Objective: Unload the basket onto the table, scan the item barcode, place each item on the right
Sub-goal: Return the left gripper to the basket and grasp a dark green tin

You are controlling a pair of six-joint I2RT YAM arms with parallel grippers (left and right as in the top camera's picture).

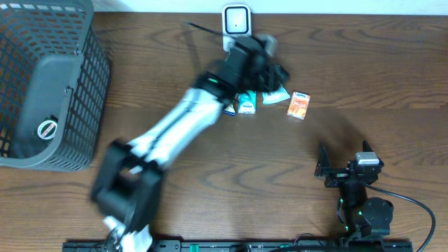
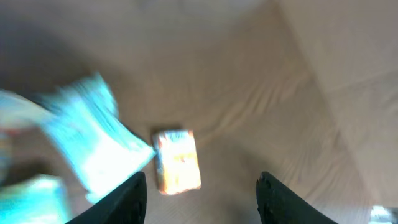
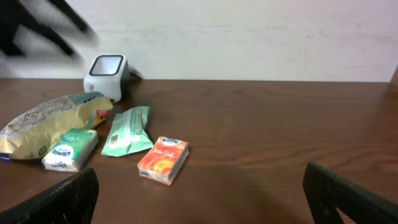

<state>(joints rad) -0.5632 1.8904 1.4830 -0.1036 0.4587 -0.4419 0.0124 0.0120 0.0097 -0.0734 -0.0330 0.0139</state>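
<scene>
Overhead: the blurred left gripper [image 1: 269,70] hovers by the scanner [image 1: 236,22] at the far edge, and the orange packet [image 1: 299,105] lies just to its right. Left wrist: jaws spread, empty. Right wrist: the right gripper [image 3: 202,199] is spread wide, empty.

Dark wooden table [image 3: 261,124], pale rough wall [image 3: 249,37] behind its far edge

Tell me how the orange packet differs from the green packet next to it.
Colour: the orange packet is bright orange; the green packet is pale green. Shape: the orange packet is a compact, square-edged block; the green packet is a longer, soft pouch. Place: the green packet lies nearer the scanner; the orange packet lies farther from it. Both lie flat on the wooden table.
</scene>
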